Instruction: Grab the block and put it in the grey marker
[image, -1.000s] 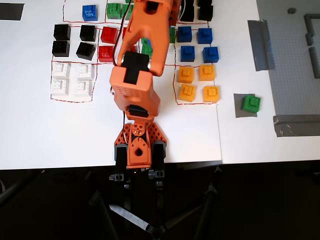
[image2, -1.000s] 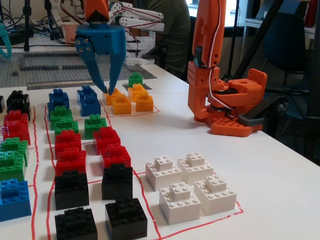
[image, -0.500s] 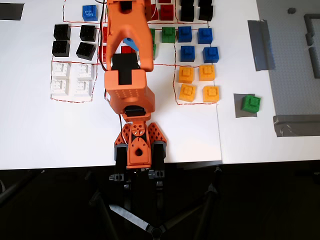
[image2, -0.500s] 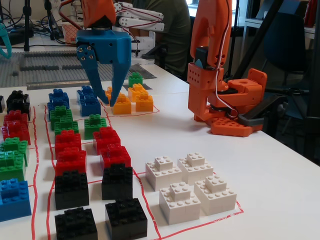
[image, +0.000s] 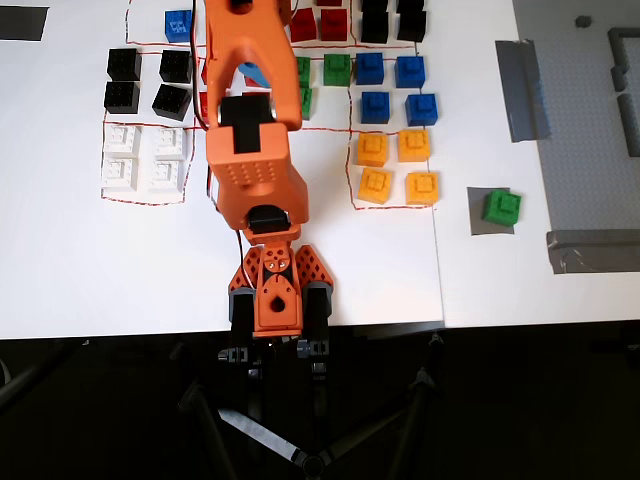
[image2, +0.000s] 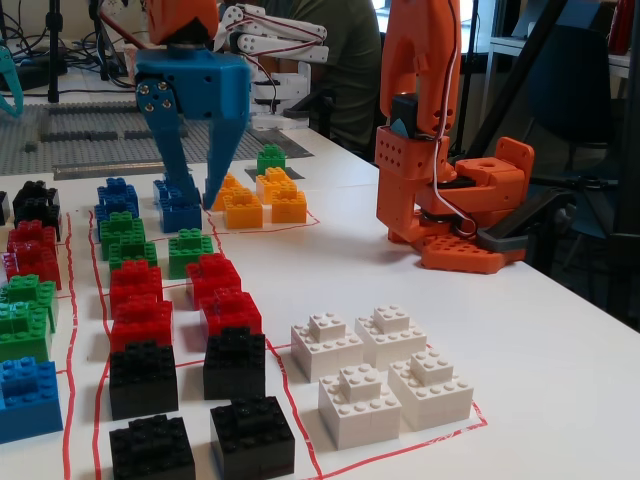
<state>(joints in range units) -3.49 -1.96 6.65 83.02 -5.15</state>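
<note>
Hovering: gripper (image2: 195, 195) upper left of fixed view, jaws shut, empty, above the green bricks (image2: 150, 243); probably lining up a pick
Block: block (image: 501, 207) sits on grey marker (image: 478, 222), right of overhead view

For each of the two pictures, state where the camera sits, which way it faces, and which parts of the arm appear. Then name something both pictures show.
Overhead view: above the table, looking straight down; orange arm and base.
Fixed view: low at table level, across the brick rows toward the base; blue gripper, fingers shut, over the bricks.
Shared: the yellow bricks, and the block on the grey marker.
</note>
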